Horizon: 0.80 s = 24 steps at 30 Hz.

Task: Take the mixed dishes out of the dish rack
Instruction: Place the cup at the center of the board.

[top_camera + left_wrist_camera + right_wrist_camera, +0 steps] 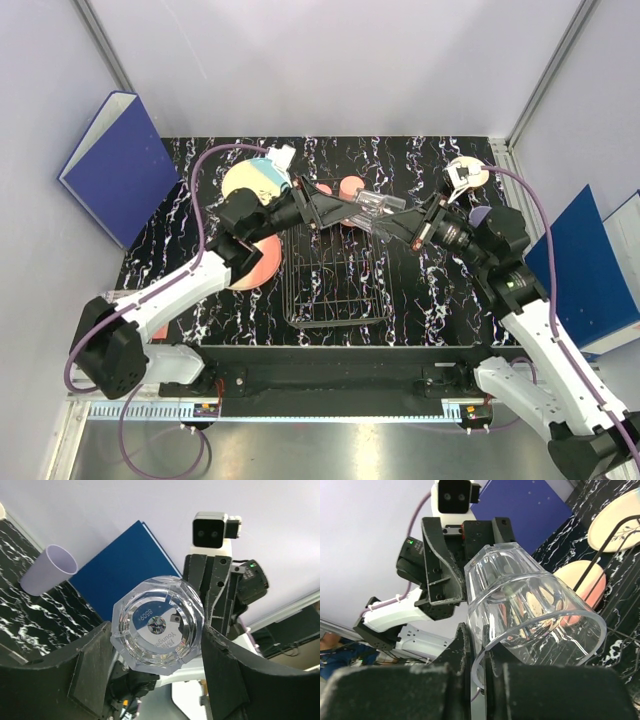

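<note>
**Step in hand:** arm-to-arm transfer of the clear glass [375, 210]. The glass lies on its side in the air above the far end of the dish rack [335, 295], apart from the wire and spanning the gap between the two arms.

**Left gripper [348, 207]:** opening around the faceted base of the glass, with one pad on each side, as the left wrist view shows.

**Right gripper [479, 656]:** pinched tight on the rim, with the glass wall passing between its two fingers.

**Assessment:** the right arm grips the glass as the left jaws open, so the receiving grasp appears made and the handover is at its midpoint.

**Next move:**
1. The left jaws need to finish spreading and back off along the axis of the glass before the right arm travels.
2. The right arm can then carry the glass to bare table on its own side, for instance near the lavender cup [50, 572], and stand it upright.

**Caution:** a rim pinch on smooth, thick-based glass is a narrow hold. The glass may pivot when the left jaws release, so a slow release is advised.
</note>
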Motion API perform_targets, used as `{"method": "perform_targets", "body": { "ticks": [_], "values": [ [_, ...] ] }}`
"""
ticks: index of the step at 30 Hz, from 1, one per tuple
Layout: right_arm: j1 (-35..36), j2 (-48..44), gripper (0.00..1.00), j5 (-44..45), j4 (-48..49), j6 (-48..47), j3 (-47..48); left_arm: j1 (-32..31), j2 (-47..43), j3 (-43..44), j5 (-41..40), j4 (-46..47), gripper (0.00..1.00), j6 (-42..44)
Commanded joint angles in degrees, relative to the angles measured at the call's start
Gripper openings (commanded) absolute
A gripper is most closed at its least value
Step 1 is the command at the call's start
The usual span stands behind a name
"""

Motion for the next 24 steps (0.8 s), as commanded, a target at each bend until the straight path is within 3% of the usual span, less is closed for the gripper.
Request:
{"method": "perform_targets", "body": {
  "ticks": [1, 3, 4, 5, 7, 8, 14, 18, 19, 21, 24],
  "values": [
    [-0.2, -0.3, 0.0, 10.6, -11.3, -8.3, 7.7, 0.9, -7.5, 5.8, -5.1, -17.9, 0.77, 17.2],
    [-0.3, 1.2, 0.0, 19.5, -22.6, -12.3, 15.3, 1.6, -12.2, 8.5, -17.2, -31.2, 0.99, 21.9],
    [-0.3, 4.8, 0.0, 23.3, -27.4, -13.4, 18.5, 1.7, -13.6, 9.1, -24.9, -34.4, 0.99, 25.9],
    [-0.3, 7.5, 0.0, 29.8, -36.3, -14.5, 21.9, 1.7, -14.8, 10.0, -28.6, -37.3, 0.99, 27.6],
    [-0.2, 17.5, 0.0, 35.8, -44.8, -16.6, 32.3, 1.7, -17.0, 10.9, -37.6, -45.7, 0.99, 30.0],
    [-0.3, 20.8, 0.0, 40.5, -50.9, -16.9, 35.6, 1.7, -17.5, 11.7, -39.7, -48.3, 0.99, 30.2],
    [-1.5, 45.6, 0.0, 52.5, -63.1, -17.3, 60.4, 1.7, -22.1, 8.9, -46.6, -57.7, 0.99, 29.1],
    [-5.7, 66.2, 0.0, 50.7, -79.4, -12.2, 87.6, 1.7, -26.3, 5.8, -47.3, -58.7, 0.99, 28.8],
    [-7.1, 75.4, 0.0, 49.5, -82.9, -12.0, 101.6, 1.7, -26.9, 5.3, -47.2, -58.8, 0.99, 28.7],
    [-10.0, 84.8, 0.0, 44.3, -89.0, -10.5, 115.0, 1.7, -27.9, 4.5, -47.0, -59.2, 0.99, 28.6],
    [-12.7, 87.1, 0.0, 37.5, -85.8, -7.2, 111.8, 1.7, -28.4, 3.1, -46.6, -59.4, 0.99, 28.5]
  ]
}}
